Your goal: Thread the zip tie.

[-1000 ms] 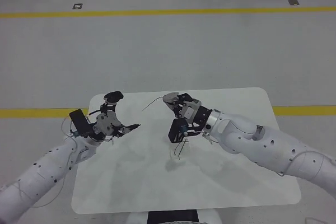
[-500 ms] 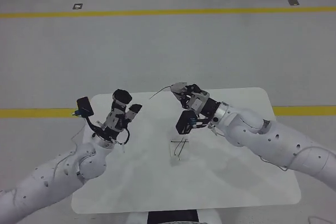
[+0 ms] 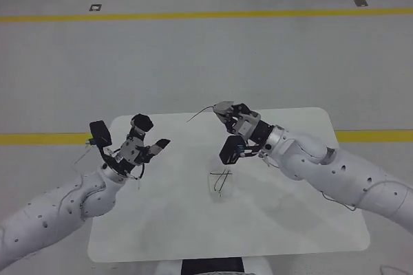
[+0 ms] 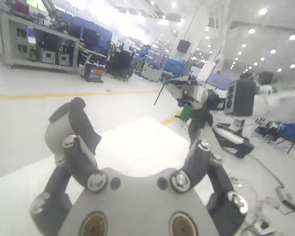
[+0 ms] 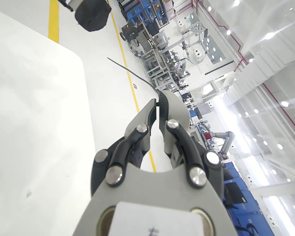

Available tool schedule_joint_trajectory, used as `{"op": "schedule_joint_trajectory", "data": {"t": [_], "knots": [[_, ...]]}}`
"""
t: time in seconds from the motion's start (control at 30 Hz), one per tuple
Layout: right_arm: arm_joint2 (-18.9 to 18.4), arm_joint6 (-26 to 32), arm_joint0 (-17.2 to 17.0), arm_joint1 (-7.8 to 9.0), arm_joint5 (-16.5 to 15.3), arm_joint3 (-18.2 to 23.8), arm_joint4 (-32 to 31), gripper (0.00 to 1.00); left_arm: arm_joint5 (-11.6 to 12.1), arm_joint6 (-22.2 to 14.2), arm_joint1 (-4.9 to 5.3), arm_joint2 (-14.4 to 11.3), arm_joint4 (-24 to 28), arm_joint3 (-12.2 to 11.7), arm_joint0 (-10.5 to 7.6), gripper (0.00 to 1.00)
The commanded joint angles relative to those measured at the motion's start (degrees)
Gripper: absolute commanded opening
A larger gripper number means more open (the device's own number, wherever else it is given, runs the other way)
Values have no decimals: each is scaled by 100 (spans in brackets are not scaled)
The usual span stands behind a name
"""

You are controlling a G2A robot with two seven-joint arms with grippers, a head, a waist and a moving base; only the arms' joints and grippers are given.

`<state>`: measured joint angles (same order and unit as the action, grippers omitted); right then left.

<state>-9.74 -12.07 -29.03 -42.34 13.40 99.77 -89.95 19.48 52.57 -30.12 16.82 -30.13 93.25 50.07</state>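
Note:
My right gripper [image 3: 224,108] is shut on a thin black zip tie [image 3: 198,115] above the far middle of the white table [image 3: 296,206]. In the right wrist view the zip tie [image 5: 130,71] sticks out past the closed fingertips [image 5: 162,99], its free tail aimed toward the left arm. My left gripper [image 3: 152,133] hovers open over the table's far left part, a short way from the tail's tip, with nothing between its fingers [image 4: 75,116]. From the left wrist view the right gripper [image 4: 184,88] and the zip tie [image 4: 158,96] show ahead.
A few loose black zip ties [image 3: 220,183] lie on the table's middle, beneath the right wrist. The near half of the table is bare white surface. A yellow floor line [image 3: 378,135] runs behind the table.
My left gripper has stayed open over the far left of the table. My right gripper has carried the zip tie slightly farther back.

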Motion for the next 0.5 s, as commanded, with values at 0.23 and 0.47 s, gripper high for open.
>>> {"op": "schedule_joint_trajectory", "data": {"t": [0.23, 0.47], "knots": [[0, -50, -52, 1, 90, -75, 0, 0, 0, 1144, -341, -599, -817, -831, -365, 100], [0, -110, -89, 10, 116, -169, 0, 0, 0, 384, -442, -708, 883, -243, -431, 100]]}}
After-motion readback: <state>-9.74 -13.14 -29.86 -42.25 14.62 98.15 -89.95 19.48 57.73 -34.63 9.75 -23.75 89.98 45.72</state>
